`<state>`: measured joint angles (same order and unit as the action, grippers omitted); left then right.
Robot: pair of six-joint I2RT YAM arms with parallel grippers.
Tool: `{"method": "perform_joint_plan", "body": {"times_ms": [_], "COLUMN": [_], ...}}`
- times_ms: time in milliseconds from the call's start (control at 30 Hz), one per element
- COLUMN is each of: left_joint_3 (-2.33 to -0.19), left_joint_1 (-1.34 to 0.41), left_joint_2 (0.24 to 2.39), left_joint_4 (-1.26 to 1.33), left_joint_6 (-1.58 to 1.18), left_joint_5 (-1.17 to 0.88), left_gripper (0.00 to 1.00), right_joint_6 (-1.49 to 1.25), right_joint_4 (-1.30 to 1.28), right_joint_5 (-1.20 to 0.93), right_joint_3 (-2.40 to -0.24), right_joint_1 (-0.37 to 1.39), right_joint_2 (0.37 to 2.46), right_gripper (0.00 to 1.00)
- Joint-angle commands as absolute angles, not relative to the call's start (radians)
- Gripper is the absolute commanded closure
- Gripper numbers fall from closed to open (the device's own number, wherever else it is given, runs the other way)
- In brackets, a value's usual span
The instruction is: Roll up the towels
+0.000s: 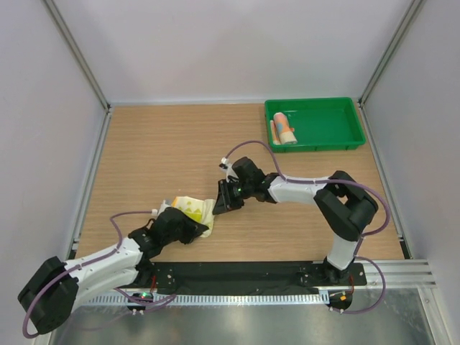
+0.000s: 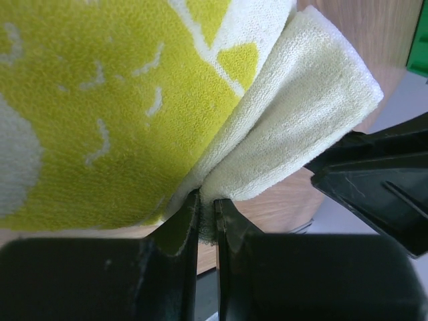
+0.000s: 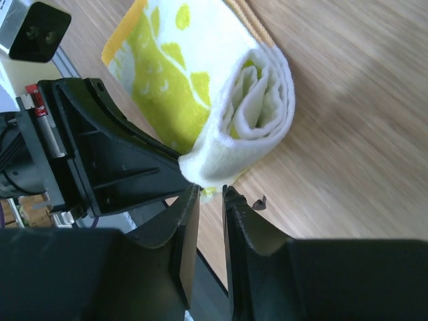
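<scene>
**Two towels, one in my grip**

The tabletop [image 1: 165, 144] carries a green tray [image 1: 327, 126] at its far right corner. The yellow towel [image 1: 190, 210] lies partly rolled, near left; the orange and white towel [image 1: 284, 129] sits rolled in the tray. My left fingers [image 2: 231, 227] pinch the yellow towel's edge. My right fingers [image 3: 237, 214] stand nearly together at its rolled end; whether they grip it, I cannot tell.
</scene>
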<state>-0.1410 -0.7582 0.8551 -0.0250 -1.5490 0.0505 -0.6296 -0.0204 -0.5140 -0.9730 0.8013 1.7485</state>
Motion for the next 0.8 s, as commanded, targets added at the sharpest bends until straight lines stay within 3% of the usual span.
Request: {"method": "perform_joint_plan", "body": {"times_ms": [0,367,767], "left_joint_3": [-0.106,-0.100,-0.101], "left_joint_1": [-0.721,-0.663,-0.647], "left_joint_2": [0.841,0.874,0.890], "left_joint_4": [-0.129,-0.135,-0.146], "left_joint_6": [-1.597,-1.552,-1.522], "left_joint_5": [0.012,-0.054,-0.064], "left_gripper": [1.00,1.00,1.00], "right_joint_6": [-0.658,-0.686,-0.654], "right_joint_4": [0.113,0.245,0.045], "right_joint_5": [-0.561,-0.626,-0.479], "right_joint_3": [-1.031,-1.098,-1.310], "right_joint_1": [0.807,0.821,0.730], "right_joint_2": [1.808,1.976,2.152], "right_gripper": [0.73,0.73,0.73]}}
